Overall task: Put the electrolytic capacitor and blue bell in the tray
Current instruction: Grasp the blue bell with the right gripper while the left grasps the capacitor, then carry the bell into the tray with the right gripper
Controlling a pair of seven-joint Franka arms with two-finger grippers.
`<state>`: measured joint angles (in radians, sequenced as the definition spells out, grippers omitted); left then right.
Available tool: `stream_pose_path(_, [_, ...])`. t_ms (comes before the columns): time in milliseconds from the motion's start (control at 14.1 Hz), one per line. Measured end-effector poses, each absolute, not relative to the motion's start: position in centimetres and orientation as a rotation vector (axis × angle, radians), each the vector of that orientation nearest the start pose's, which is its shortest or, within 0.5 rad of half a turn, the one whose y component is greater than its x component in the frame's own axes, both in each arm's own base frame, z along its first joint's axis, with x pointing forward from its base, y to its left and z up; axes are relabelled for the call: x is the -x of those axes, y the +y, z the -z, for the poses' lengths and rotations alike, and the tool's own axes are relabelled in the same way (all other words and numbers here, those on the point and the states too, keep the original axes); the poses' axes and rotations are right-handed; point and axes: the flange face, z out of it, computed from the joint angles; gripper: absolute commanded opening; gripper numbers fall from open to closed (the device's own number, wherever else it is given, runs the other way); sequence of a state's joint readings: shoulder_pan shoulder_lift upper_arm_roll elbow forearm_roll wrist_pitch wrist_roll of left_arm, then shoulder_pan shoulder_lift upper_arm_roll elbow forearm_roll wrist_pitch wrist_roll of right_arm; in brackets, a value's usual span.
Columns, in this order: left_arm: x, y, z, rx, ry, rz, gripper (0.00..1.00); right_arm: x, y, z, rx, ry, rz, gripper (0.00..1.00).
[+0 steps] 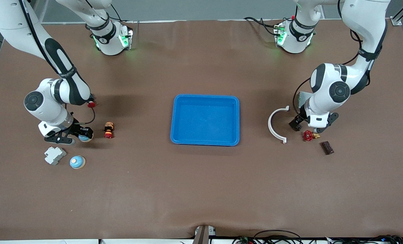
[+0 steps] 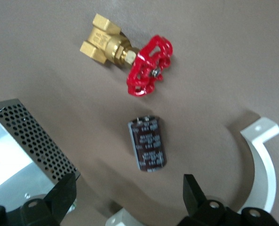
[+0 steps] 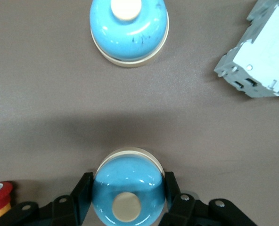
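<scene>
Brown table (image 1: 201, 189), right gripper (image 3: 128, 200) clamping blue bell (image 3: 128, 193)

High front overview; two close wrist views.

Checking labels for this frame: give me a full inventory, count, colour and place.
tray: 1, bright blue, mid-table, nothing in it
blue bell: 2, blue domes with cream buttons; one free on the table beside the breaker, one in the right claw
breaker-like block: 1, pale grey, right arm's end
push button: 1, red and yellow, beside the held bell, toward the tray
electrolytic capacitor: 1, dark brown, lying flat, left arm's end
valve: 1, brass body, red handwheel, beside the capacitor
curved bracket: 1, white, between tray and valve
perforated box: 1, grey metal, under the left arm
right claw: shut on a bell, at table level
left claw: open, over the capacitor
</scene>
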<state>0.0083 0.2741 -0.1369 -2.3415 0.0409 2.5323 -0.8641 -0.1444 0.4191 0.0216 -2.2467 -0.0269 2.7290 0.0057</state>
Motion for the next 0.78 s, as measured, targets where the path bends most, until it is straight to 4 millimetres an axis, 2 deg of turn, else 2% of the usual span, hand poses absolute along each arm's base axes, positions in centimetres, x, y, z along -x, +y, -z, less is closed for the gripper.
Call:
stream_pose_path(142, [-50.6,-6.4,-20.7,2.919,-1.114,-0.102,0.92,-54.8,-6.3,-20.2,3.141,0.168,-0.012,0.00])
stream_pose_path(212, [-50.6,-6.4,-20.5,2.915,-1.134,-0.095,0.90,-55.0,-5.9,-22.1,3.139,0.184,-0.069,0.00])
stream_pose_path(283, [-50.7,-6.5,-20.3,2.914,-1.153,-0.082,0.89,-55.1,-5.1,-24.6,3.139,0.208,-0.106,0.00])
stream_pose_path(354, [-50.8,-6.5,-19.9,2.914,-1.166,-0.073,0.85,-55.1,-3.8,-27.2,3.140,0.237,-0.120,0.00])
stream_pose_path(567, [-50.7,-6.5,-18.5,2.916,-1.186,-0.067,0.68,-54.0,1.3,-33.5,3.147,0.338,-0.139,0.00])
stream_pose_path(779, [-50.6,-6.5,-17.5,2.914,-1.189,-0.077,0.33,-52.1,8.1,-36.7,3.151,0.481,-0.155,0.00])
